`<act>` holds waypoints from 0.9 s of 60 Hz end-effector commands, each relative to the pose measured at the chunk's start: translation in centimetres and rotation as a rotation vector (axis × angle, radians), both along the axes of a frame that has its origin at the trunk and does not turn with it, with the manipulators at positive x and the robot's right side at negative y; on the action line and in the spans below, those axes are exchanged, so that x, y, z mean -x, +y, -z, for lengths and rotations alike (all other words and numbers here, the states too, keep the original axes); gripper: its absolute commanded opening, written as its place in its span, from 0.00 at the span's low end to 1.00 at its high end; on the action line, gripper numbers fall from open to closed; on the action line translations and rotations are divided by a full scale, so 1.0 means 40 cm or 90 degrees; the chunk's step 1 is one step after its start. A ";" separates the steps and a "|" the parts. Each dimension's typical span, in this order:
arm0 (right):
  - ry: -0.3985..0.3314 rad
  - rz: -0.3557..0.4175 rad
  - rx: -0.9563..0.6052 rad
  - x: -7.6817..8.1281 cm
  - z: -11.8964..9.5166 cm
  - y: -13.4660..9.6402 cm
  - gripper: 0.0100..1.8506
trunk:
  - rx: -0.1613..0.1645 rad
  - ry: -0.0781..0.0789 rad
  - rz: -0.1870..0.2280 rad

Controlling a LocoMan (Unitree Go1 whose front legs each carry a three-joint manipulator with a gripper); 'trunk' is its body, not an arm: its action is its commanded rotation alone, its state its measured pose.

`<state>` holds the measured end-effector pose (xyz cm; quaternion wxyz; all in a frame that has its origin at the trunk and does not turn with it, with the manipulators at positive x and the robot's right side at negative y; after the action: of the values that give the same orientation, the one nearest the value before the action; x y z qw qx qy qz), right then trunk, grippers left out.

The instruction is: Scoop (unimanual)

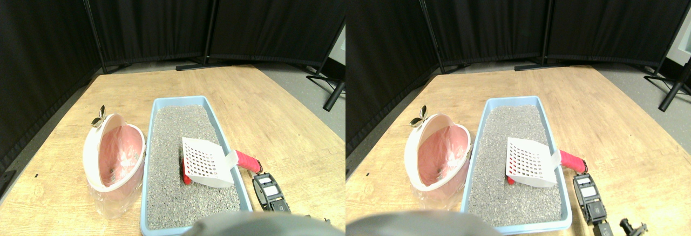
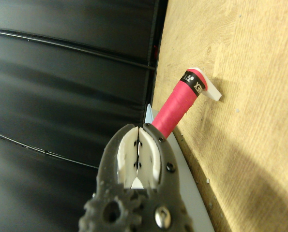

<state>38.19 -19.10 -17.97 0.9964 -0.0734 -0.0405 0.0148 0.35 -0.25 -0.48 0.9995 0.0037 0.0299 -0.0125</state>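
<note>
- A white slotted litter scoop is lying in the pale blue litter tray, its perforated blade resting on the grey litter and its red wrapped handle sticking out over the tray's right rim.
- The right gripper is sitting on the wooden floor just beside the tray, just in front of the handle's free end.
- In the wrist view the white-padded jaws are pressing together with nothing between them; the red wrapped handle is standing ahead of their tips, apart from them.
- The handle's long axis is running from the gripper up and towards the tray, and in the wrist view it is lying at a slant to the jaws, pointing its free end away from them.
- The jaws will probably need to open before closing around that end.
- A pink-lined white bin is leaning against the tray's left side, likely the place for whatever gets scooped.
- A small red object is peeking from under the blade; I cannot tell what it is.
</note>
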 end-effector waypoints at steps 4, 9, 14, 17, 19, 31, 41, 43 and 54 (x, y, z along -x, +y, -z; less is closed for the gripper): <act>-0.025 0.003 0.004 0.001 -0.018 0.000 0.25 | 0.003 0.001 -0.001; -0.028 0.005 0.006 0.004 -0.022 -0.001 0.25 | 0.003 0.001 -0.001; -0.030 0.002 0.004 0.004 -0.023 -0.002 0.25 | 0.002 0.003 0.001; -0.034 -0.001 0.004 0.004 -0.024 -0.003 0.25 | 0.002 0.001 0.002; -0.037 -0.005 -0.002 0.004 -0.025 -0.005 0.25 | 0.002 0.001 0.002; -0.101 -0.060 -0.078 -0.006 -0.025 -0.017 0.30 | 0.001 0.003 0.001; -0.085 -0.085 -0.126 -0.024 -0.031 -0.024 0.41 | 0.002 0.005 0.000; -0.086 -0.095 -0.140 -0.030 -0.027 -0.025 0.41 | 0.002 0.005 0.000; -0.055 -0.098 -0.174 -0.053 -0.007 -0.022 0.45 | 0.006 0.008 -0.005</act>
<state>40.17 -20.06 -17.97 0.9929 0.0510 -0.0733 0.0785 -0.18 -0.30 -0.57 0.9994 0.0060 0.0315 -0.0136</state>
